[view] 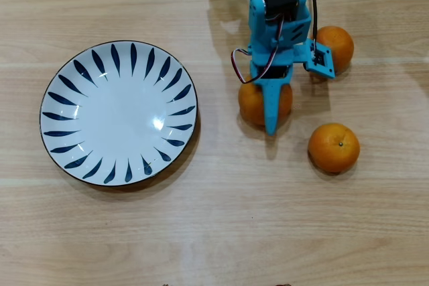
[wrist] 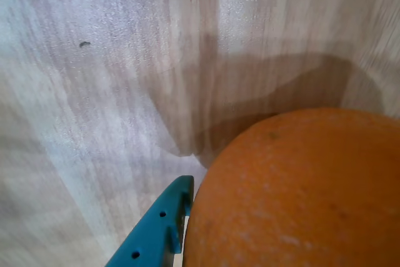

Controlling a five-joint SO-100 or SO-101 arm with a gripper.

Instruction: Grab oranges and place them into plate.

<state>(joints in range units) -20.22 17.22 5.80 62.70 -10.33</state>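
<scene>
No text, label, brand, number or sign can be read in either view. The plate (view: 60, 82) carries only dark blue petal strokes around its rim, not letters. The small board (view: 323, 59) on the arm beside the gripper (view: 271, 122) may bear tiny print, but the overhead view is too coarse to tell. The orange (wrist: 300, 192) against the finger (wrist: 156, 229) in the wrist view shows bare skin, no sticker.

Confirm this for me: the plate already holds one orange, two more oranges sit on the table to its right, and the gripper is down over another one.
Not quite. The plate holds nothing; the overhead view shows only bare white inside its blue-stroked rim. The rest stands: two oranges sit on the table to its right, and the gripper is down over a third orange.
</scene>
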